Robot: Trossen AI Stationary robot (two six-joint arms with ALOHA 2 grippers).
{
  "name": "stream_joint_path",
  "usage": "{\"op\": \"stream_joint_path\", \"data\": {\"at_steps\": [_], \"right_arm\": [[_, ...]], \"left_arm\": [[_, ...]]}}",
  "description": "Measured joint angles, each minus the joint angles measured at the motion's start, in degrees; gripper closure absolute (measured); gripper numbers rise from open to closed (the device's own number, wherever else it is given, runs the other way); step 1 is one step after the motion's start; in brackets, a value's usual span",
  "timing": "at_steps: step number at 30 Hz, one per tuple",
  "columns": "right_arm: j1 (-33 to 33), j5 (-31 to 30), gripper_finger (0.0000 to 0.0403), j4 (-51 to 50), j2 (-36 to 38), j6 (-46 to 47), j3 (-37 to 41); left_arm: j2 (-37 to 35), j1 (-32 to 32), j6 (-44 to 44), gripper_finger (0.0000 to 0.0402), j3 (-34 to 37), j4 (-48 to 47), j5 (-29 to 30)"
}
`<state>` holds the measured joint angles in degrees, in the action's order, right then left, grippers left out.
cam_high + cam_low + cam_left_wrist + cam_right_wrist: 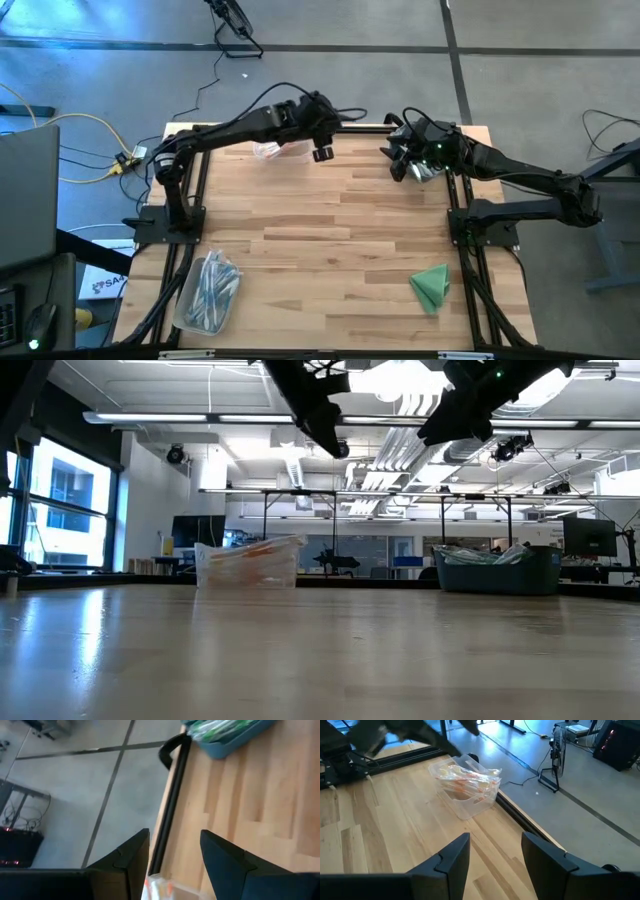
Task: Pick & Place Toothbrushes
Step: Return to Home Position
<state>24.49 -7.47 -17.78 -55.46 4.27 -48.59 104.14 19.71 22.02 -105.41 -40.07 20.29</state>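
Note:
Pink-orange toothbrushes lie in a clear bin (467, 782) at the table's far edge (268, 150). Green toothbrushes (220, 727) fill a blue bin (497, 570) farther right along that edge. A third clear bin (205, 295) near the front left corner holds bluish toothbrushes. My left gripper (322, 152) hangs open, high above the table just right of the far clear bin, with nothing between its fingers (130, 855). My right gripper (398, 168) is open too (495, 840), raised over the blue bin and facing the clear bin.
A folded green cloth (432, 287) lies near the front right corner. The middle of the wooden tabletop (330, 230) is bare. Black frame rails (167, 810) run along the table's edges; cables lie on the floor beyond.

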Motion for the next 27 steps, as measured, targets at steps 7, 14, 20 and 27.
{"op": "stream_joint_path", "data": {"at_steps": [7,14,20,27], "right_arm": [[0.0,0.05,0.0231,0.02,0.0,0.0,-0.01],[0.0,-0.02,0.0231,0.02,0.0,-1.3,-0.01],[0.0,0.41,0.0231,-0.43,0.0,1.39,-0.01],[0.0,6.16,0.0231,-0.75,4.82,0.26,0.01]], "left_arm": [[0.0,-1.82,1.68,0.0231,0.0,-0.44,0.0],[0.0,-2.15,1.7,0.0231,0.02,0.03,-0.46],[0.0,-2.14,-6.06,0.0231,0.04,0.88,-1.38],[-0.48,-0.89,-9.13,0.0231,0.09,1.1,-17.09]]}}
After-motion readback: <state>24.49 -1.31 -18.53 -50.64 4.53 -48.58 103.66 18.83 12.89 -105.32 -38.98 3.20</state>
